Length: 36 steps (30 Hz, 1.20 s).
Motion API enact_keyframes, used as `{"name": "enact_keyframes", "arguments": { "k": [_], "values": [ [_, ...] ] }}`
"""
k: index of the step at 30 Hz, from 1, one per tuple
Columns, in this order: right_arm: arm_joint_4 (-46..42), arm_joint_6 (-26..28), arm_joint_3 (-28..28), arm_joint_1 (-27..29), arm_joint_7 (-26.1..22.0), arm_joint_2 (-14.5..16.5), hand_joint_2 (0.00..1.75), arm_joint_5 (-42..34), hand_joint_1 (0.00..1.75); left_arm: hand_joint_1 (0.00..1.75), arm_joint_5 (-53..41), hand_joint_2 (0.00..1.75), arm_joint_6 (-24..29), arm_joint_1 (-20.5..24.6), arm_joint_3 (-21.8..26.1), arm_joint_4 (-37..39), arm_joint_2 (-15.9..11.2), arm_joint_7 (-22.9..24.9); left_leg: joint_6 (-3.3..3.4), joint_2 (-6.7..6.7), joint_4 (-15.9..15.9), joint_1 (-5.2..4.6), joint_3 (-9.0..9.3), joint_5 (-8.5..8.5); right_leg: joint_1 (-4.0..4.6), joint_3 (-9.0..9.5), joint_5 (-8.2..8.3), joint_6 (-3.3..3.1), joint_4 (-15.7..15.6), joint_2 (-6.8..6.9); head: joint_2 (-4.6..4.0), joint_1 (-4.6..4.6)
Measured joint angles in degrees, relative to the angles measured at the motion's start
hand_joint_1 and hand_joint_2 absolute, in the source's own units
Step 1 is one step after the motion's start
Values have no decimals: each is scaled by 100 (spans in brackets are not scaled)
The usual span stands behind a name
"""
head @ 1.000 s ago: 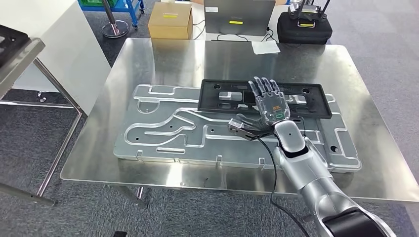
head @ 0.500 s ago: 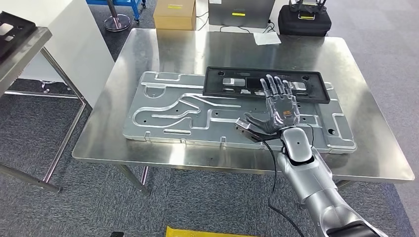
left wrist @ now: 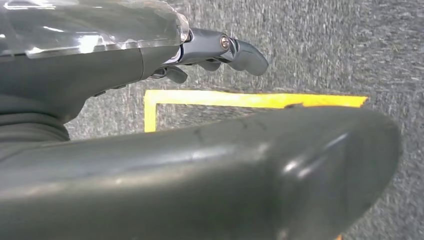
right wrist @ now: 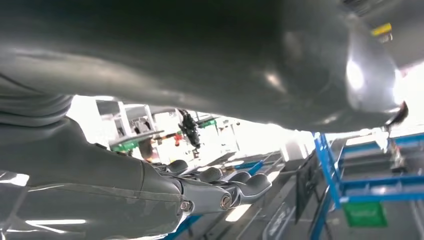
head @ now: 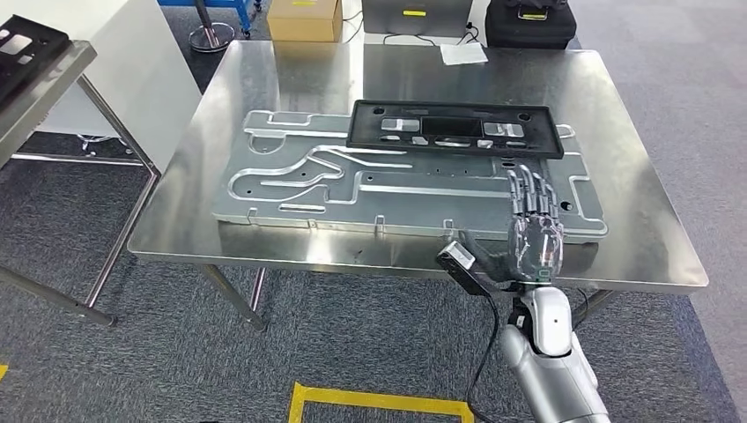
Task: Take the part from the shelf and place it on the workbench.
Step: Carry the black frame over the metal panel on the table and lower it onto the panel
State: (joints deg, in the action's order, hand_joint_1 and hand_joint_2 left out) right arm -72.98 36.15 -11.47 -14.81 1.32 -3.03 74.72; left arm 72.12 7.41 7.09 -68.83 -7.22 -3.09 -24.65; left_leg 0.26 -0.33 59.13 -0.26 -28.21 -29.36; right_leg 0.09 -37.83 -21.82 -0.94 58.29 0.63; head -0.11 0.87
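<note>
The black frame already lies on the metal plate on the workbench, and the right hand, fingers spread and empty, hovers near the edge, where a careless swing could clip the plate.

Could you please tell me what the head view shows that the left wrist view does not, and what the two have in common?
Head view: the steel workbench carrying a large grooved metal plate, with the black part lying on the plate's far side, and the right hand, fingers extended and holding nothing, above the bench's near edge.

Left wrist view: the left hand, holding nothing.

Both: grey carpet floor and yellow floor tape.
</note>
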Motion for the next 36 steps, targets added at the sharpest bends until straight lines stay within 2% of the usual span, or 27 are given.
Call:
{"name": "enact_keyframes", "arguments": {
  "k": [2,4,5,6,8,9,10,11,12,13,15,16,18,19,20,21,23,24,25,27,28,29,31,32,34,35,36],
  "values": [
    [-343,49,170,369,-179,75,0,-447,0,0,104,0,-2,-19,6,1,-2,-47,33,-2,-313,-42,161,-22,-23,6,94,71,-37,19,0,4],
    [-683,98,379,841,-413,148,0,-903,0,0,225,0,-1,-56,18,1,19,-81,84,10,-384,-16,122,108,-35,-7,67,143,-31,10,0,10],
    [-832,124,499,1092,-550,180,0,-1087,0,0,277,0,0,-73,27,1,29,-91,125,22,-423,7,84,182,-37,-46,-95,175,73,-11,0,2],
    [-954,145,633,1318,-686,206,0,-1238,0,0,318,0,2,-90,38,1,40,-99,157,34,-447,31,30,258,-45,-113,-362,208,293,-34,0,-5],
    [-1136,154,903,1671,-917,265,0,-1508,0,0,395,0,10,-115,64,1,49,-109,186,52,-431,31,-138,384,-78,-288,-945,268,999,-60,-1,-20],
    [-1207,130,1031,1818,-1021,306,0,-1675,0,0,443,0,16,-123,81,1,53,-111,175,62,-415,34,-233,443,-96,-346,-1089,297,1342,-60,-1,-19],
    [-1275,71,1163,1973,-1162,366,0,-1918,0,0,503,0,24,-130,99,1,58,-114,161,73,-393,42,-333,498,-116,-336,-1086,326,1555,-60,-1,-19],
    [-1337,-28,1311,2142,-1357,446,0,-2224,0,0,568,0,34,-138,119,1,68,-121,141,79,-364,54,-431,547,-137,-241,-969,353,1598,-59,-1,-19],
    [-1393,-184,1499,2320,-1627,557,0,-2587,0,0,640,0,43,-151,139,1,79,-131,114,81,-324,71,-529,590,-161,-40,-796,380,1443,-57,-1,-19],
    [-1438,-412,1748,2485,-1967,702,0,-2962,0,0,716,0,57,-168,159,1,89,-145,80,80,-269,84,-621,625,-189,263,-691,405,1098,-52,-1,-21],
    [-1476,-1016,2363,2694,-2649,1046,0,-3517,0,0,861,0,87,-205,203,1,106,-175,1,82,-154,91,-763,680,-191,852,-761,394,286,-52,0,-24],
    [-1470,-1343,2723,2751,-2944,1225,0,-3671,0,0,924,0,102,-218,226,1,110,-188,-41,85,-118,85,-799,712,-179,1016,-855,358,22,-54,-1,-28],
    [-1423,-1806,3411,2829,-3312,1527,0,-3804,0,0,1000,0,114,-237,257,2,115,-204,-121,88,-115,91,-822,788,-145,1029,-882,239,-83,-46,-1,-29],
    [-1394,-1947,3710,2859,-3399,1648,0,-3845,0,0,1027,0,116,-247,266,3,116,-208,-159,86,-91,104,-845,761,-142,984,-834,181,-81,-31,-1,-31],
    [-1364,-2075,3956,2875,-3421,1745,0,-3896,0,0,1053,0,118,-260,273,4,117,-210,-191,84,-6,119,-886,630,-141,928,-777,117,-79,-16,-1,-26],
    [-1326,-2247,4162,2880,-3410,1824,0,-3955,0,0,1083,0,122,-272,279,5,118,-210,-215,82,182,131,-948,389,-143,857,-710,59,-84,-6,-1,-19],
    [-1133,-2791,4605,2838,-3392,1945,0,-3948,0,0,1160,0,157,-281,286,5,123,-175,-240,80,852,142,-1099,-248,-123,690,-569,0,-80,-3,-1,-4],
    [-944,-3043,4872,2781,-3413,1988,0,-3778,0,0,1195,0,183,-281,287,5,125,-144,-245,79,1208,144,-1144,-439,-106,598,-503,-7,-77,3,-1,-1],
    [-675,-3206,5184,2703,-3438,2018,0,-3475,0,0,1225,0,209,-281,287,5,125,-109,-244,78,1468,142,-1142,-459,-90,503,-437,-10,-73,16,0,-1],
    [42,-3158,5827,2507,-3417,2023,0,-2672,0,0,1264,0,234,-283,285,5,118,-69,-216,84,1517,137,-923,-85,-63,326,-321,-1,-64,73,0,0],
    [496,-2973,6152,2403,-3325,1999,0,-2268,0,0,1280,0,240,-280,282,5,114,-59,-184,117,1270,126,-676,101,-52,255,-263,12,-59,108,0,1],
    [973,-2736,6454,2296,-3167,1964,0,-1911,0,0,1293,0,247,-272,278,5,108,-53,-143,186,864,105,-335,144,-38,207,-216,31,-49,149,0,-1],
    [1975,-2214,6992,2098,-2652,1860,0,-1330,0,0,1309,0,266,-237,263,5,100,-39,-65,322,-33,53,273,-84,-26,164,-133,90,-30,244,0,-4],
    [2429,-2017,7193,2010,-2348,1807,0,-1127,0,0,1309,0,280,-221,252,5,98,-33,-30,344,-308,30,425,-198,-31,162,-94,125,-30,297,0,-7],
    [3261,-1787,7500,1832,-1709,1698,0,-854,0,0,1311,0,314,-218,233,5,102,-21,43,291,-461,23,428,-176,-56,160,-31,202,-34,358,-1,-10],
    [3627,-1750,7620,1748,-1397,1653,0,-763,0,0,1315,0,333,-226,224,6,108,-13,86,262,-482,31,399,-115,-68,134,-89,237,25,310,-1,-11],
    [3960,-1748,7728,1677,-1085,1613,0,-690,0,0,1322,0,349,-231,214,6,112,-2,125,241,-499,41,360,-49,-78,72,-237,266,189,224,-1,-13]
  ]
}}
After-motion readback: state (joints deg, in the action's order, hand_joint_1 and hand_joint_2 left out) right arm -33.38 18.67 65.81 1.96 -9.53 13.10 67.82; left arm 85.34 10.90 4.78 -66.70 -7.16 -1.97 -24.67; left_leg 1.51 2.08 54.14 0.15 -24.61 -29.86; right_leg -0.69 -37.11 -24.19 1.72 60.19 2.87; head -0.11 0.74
